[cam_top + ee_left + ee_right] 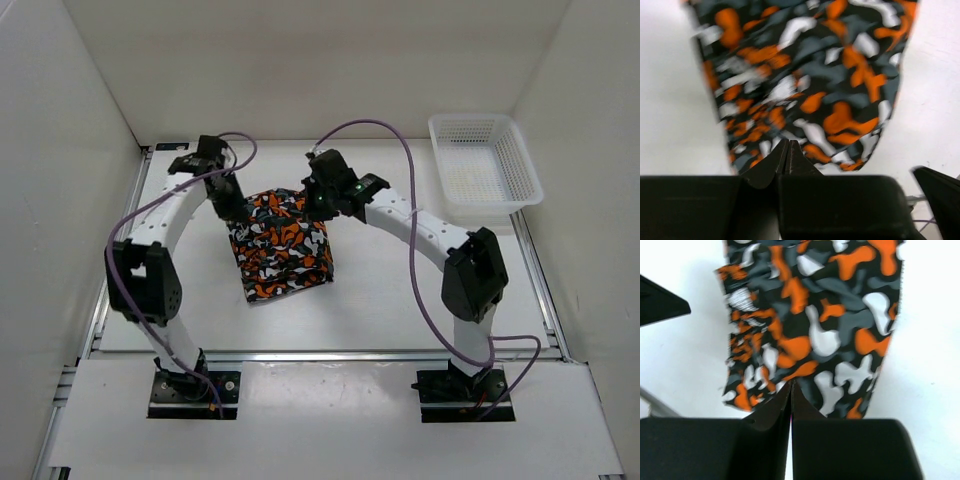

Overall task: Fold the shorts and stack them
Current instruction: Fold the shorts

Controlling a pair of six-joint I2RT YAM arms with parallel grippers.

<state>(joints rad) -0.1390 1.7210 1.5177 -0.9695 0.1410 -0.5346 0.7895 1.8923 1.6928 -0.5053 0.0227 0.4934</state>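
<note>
Top external view, left to right: the left gripper (788, 150) has its fingers pressed together well above the shorts (282, 250), holding nothing. The shorts lie near the bench (400, 300) middle, slightly toward its left edge. The right gripper (791, 390) hovers above them, likewise shut and empty. A white mesh basket (441, 165) sits in the far-right corner.

The shorts look already folded to a compact packet; probably another fold and stacking remain. Their long axis runs far edge to near edge, slightly slanted; the waistband end can't be told.
</note>
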